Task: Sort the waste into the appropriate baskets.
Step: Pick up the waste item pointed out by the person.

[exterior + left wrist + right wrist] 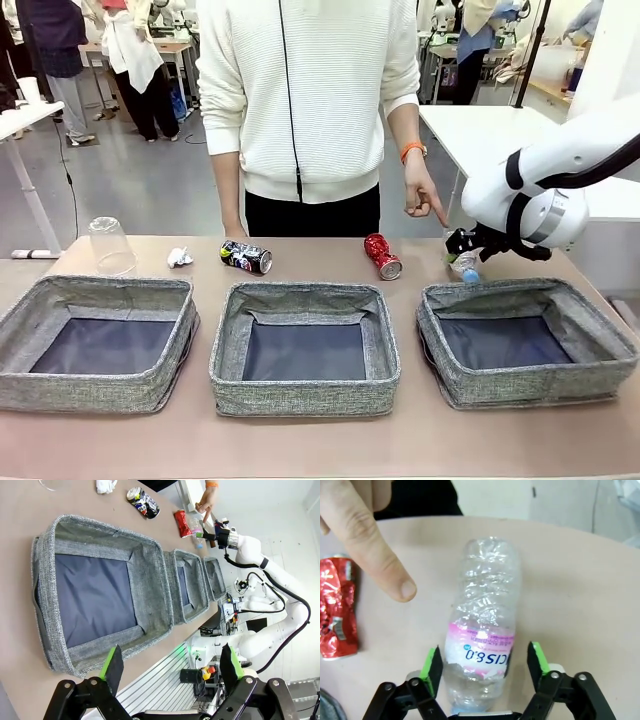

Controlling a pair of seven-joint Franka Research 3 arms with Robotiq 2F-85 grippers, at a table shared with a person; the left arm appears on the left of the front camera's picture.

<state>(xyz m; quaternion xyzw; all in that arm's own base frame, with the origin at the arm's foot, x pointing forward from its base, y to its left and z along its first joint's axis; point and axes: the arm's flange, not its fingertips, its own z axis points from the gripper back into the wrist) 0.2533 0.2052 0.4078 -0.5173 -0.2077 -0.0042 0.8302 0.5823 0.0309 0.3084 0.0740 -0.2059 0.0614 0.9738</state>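
while the right claw (485,655) sits low over the table (300,440) behind the right basket (520,290), its jaws stand wide apart, one green pad (434,662) on each side of the plastic bottle (482,605). the bottle lies on its side between them, pink label band up. a thin gap shows at the right pad, so not clamped. whether the left pad touches: cannot tell.

left claw (170,662) hangs clear of the near edge of the left basket (55,540), jaws fully apart, holding nothing.

person's hand (422,198) points down with one finger (370,545), tip just beside the bottle, between it and the red can (337,610).

count:
- baskets: 3, in a row, the middle basket (300,293) between the other two; all show bare dark bottoms
- cans: 2, the crushed red can and the black can (246,256), both on their sides behind the middle basket
- bottle: 1
- clear cup (110,245): 1, upside down behind the left basket
- paper ball (179,257): 1, between cup and black can
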